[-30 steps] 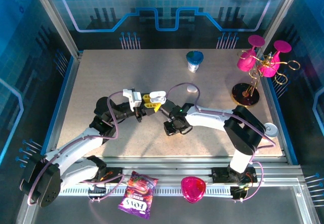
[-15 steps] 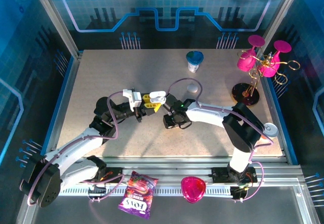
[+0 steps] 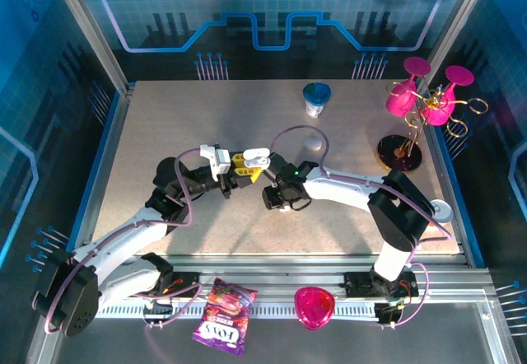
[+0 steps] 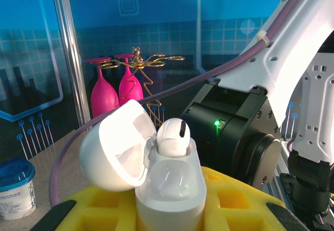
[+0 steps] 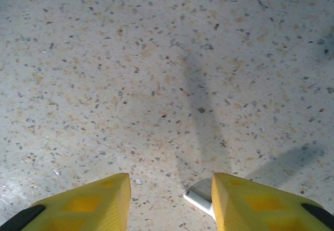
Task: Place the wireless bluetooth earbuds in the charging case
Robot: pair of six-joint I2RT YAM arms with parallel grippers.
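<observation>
1. Speckled table (image 3: 165,133), blue-panelled walls behind.
2. Top view: left gripper (image 3: 240,165) clamped on open charging case (image 3: 256,157), mid-table.
3. Left wrist, closer: one earbud (image 4: 172,136) standing in case, lid tipped back.
4. Right wrist: right gripper (image 5: 169,199) parted, holding nothing, facing speckled surface.

A glossy white pebble-shaped plastic charging case (image 4: 168,199) stands upright, clamped in the left gripper (image 3: 244,162). Its rounded lid (image 4: 117,145) is swung open to one side. One small white plastic earbud (image 4: 171,137) sits in a slot, its head protruding.
</observation>
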